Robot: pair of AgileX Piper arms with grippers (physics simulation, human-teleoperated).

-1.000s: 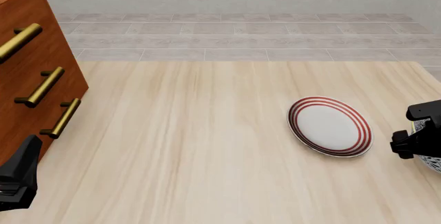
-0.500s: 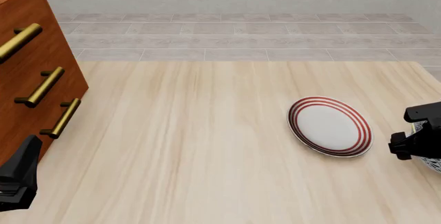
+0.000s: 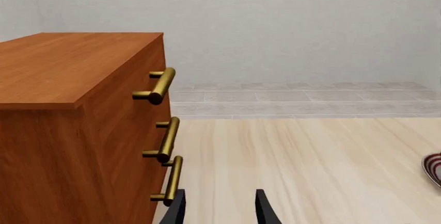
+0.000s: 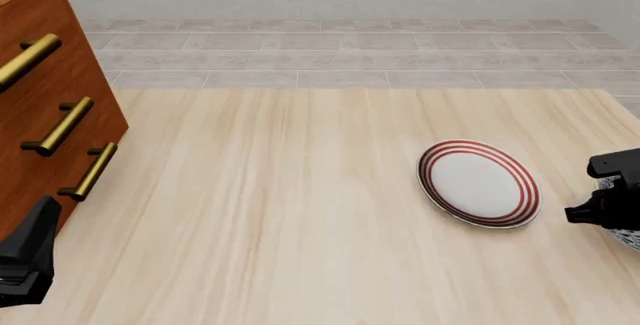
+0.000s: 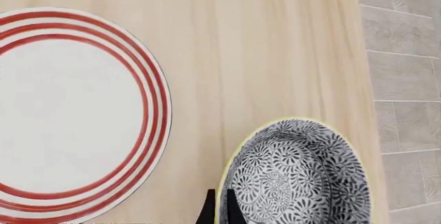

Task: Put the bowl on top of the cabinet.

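The blue-and-white patterned bowl (image 5: 296,177) stands on the table near its right edge, beside the plate. In the right wrist view my right gripper (image 5: 219,213) has its two fingers close together on either side of the bowl's cream rim, one inside and one outside. In the front view the right gripper (image 4: 600,215) covers most of the bowl (image 4: 627,237) at the frame's right edge. The reddish-brown cabinet (image 4: 40,93) with brass handles stands far left. My left gripper (image 3: 219,213) is open and holds nothing, low beside the cabinet (image 3: 76,131); the front view shows the left gripper (image 4: 38,224) at lower left.
A flat white plate with red rings (image 4: 478,183) lies just left of the bowl, and the plate (image 5: 69,115) fills much of the right wrist view. The table's right edge (image 5: 368,105) runs close past the bowl, with tiled floor beyond.
The right gripper has shifted slightly toward the bowl and its fingers have drawn together on the rim. The left arm, cabinet and plate have not moved.
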